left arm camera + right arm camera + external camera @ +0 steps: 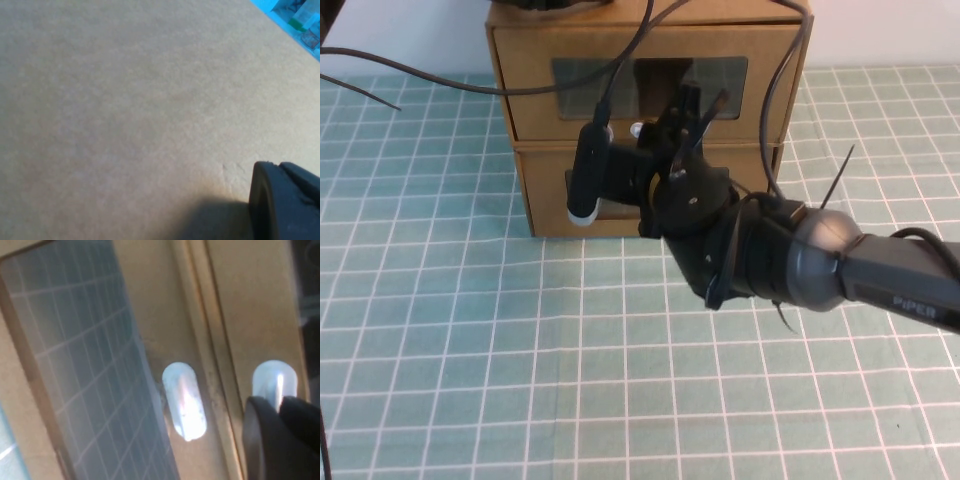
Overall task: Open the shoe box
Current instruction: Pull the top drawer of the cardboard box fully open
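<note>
- The shoe box (535,90) is not open yet. It is one brown box on top of another, right in front of the right fingers, and both fronts sit flat.
- The right gripper (692,108) is up against the box front. Its fingers (260,440) look pinched together on a clear tab (274,380).
- So the grab looks done. I think the pull is what is left.
- Only the right wrist view shows the tabs well. A second clear tab (184,400) sits just beside the fingers, and a window (85,365) is farther off.
- The high view shows both boxes and part of the arm.
- The left gripper (282,200) is close over plain cardboard (125,110). Open or closed, I cannot tell.
</note>
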